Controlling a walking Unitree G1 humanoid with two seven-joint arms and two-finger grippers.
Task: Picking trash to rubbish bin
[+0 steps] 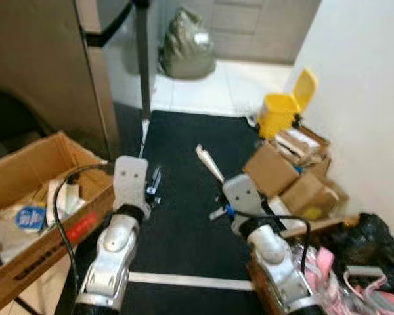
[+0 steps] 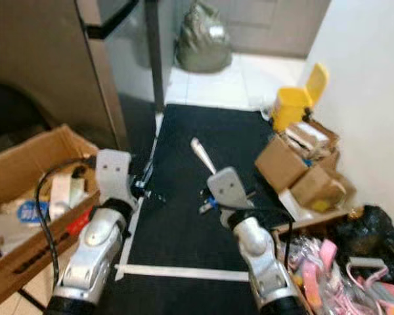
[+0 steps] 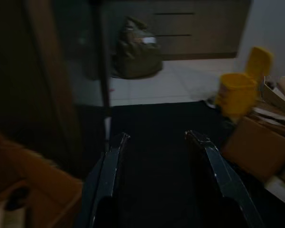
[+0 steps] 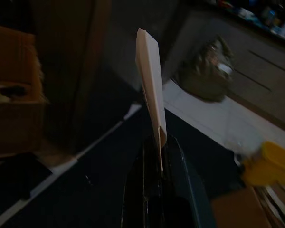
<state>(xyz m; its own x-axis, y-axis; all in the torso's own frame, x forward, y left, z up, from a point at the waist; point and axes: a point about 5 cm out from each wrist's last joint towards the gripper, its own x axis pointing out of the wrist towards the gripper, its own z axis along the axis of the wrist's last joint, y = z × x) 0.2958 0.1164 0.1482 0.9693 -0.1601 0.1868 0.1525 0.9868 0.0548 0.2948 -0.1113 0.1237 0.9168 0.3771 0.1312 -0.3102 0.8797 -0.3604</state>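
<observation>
My right gripper point(image 4: 159, 142) is shut on a pale, flat cardboard strip point(image 4: 150, 80) that sticks up and forward from its tips. The same cardboard strip point(image 1: 209, 164) hangs over the black mat point(image 1: 184, 216). A yellow rubbish bin point(image 1: 281, 113) with its lid raised stands at the mat's far right corner, well ahead of both arms. The left gripper point(image 3: 156, 147) is open, with nothing between its fingers point(image 3: 110, 164), and is held over the mat's left side.
An open cardboard box point(image 1: 52, 147) full of rubbish sits at my left. Stacked cardboard boxes point(image 1: 289, 172) line the right wall in front of the bin. A black bag point(image 1: 371, 243) and pink items lie near right. A green sack point(image 1: 187, 49) rests on the far tiles.
</observation>
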